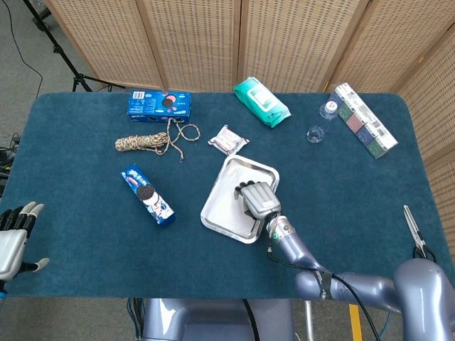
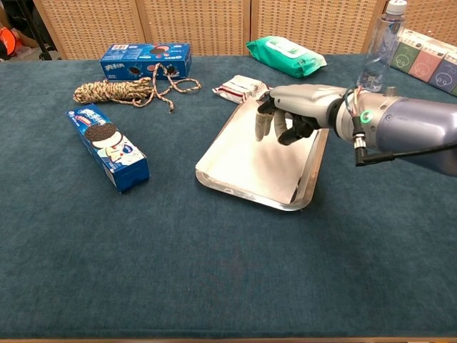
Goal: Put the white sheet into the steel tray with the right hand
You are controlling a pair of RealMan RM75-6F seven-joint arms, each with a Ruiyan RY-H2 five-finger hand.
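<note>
The steel tray (image 1: 265, 169) (image 2: 287, 206) sits mid-table. Inside it lies the white sheet (image 1: 222, 204) (image 2: 246, 163), flat and within the rim. My right hand (image 1: 258, 199) (image 2: 294, 114) hovers over the tray's far half with its fingers (image 2: 262, 126) pointing down at the sheet. Nothing is held in it, and I cannot tell whether the tips touch the sheet. At the table's near left edge my left hand (image 1: 12, 237) shows only in the head view, fingers spread and empty.
A small white sachet (image 2: 243, 88) lies just beyond the tray. A blue cookie box (image 2: 108, 148), a coil of rope (image 2: 114, 91) and a second blue box (image 2: 146, 59) are to the left. Green wipes (image 2: 287, 56), a bottle (image 2: 377, 50) and a carton (image 1: 365, 119) stand at the back right; scissors (image 1: 415, 231) at right.
</note>
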